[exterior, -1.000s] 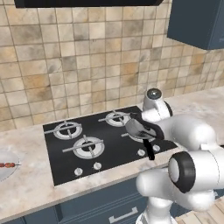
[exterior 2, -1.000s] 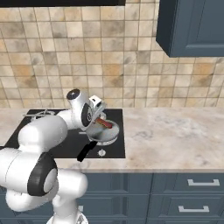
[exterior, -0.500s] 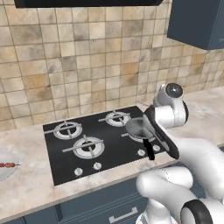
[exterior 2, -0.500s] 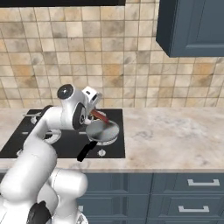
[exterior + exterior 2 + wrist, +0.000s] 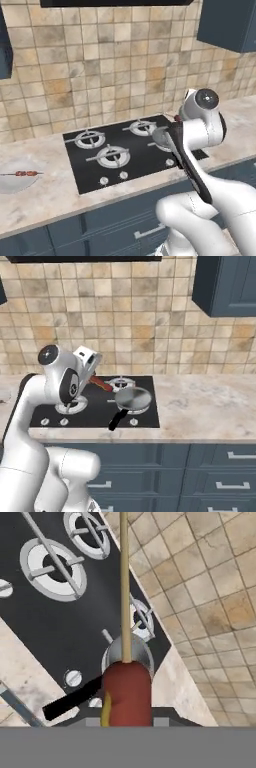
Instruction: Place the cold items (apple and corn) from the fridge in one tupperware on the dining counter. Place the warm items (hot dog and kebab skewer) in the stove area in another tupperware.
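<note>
My gripper (image 5: 127, 714) is shut on the hot dog (image 5: 127, 691), a red sausage with a yellow stripe on a long wooden stick that points away from the hand. In the right base view the hot dog (image 5: 101, 385) hangs from the gripper (image 5: 93, 375) in the air, left of and above the steel pan (image 5: 133, 399) on the stove's front right burner. Directly below the sausage, the pan (image 5: 128, 653) looks bare. Far to the left, the kebab skewer (image 5: 23, 173) lies on a pale plate (image 5: 11, 184) on the counter. Tupperware, apple and corn are out of view.
The black stove (image 5: 117, 150) has several burners and front knobs (image 5: 113, 178). The pan's black handle (image 5: 117, 419) sticks out toward the counter's front edge. Beige marble counter (image 5: 205, 406) stretches right of the stove, under a blue wall cabinet (image 5: 227, 283).
The hot dog has risen off the pan and moved left with the hand. The arm's upper joints have swung up and round.
</note>
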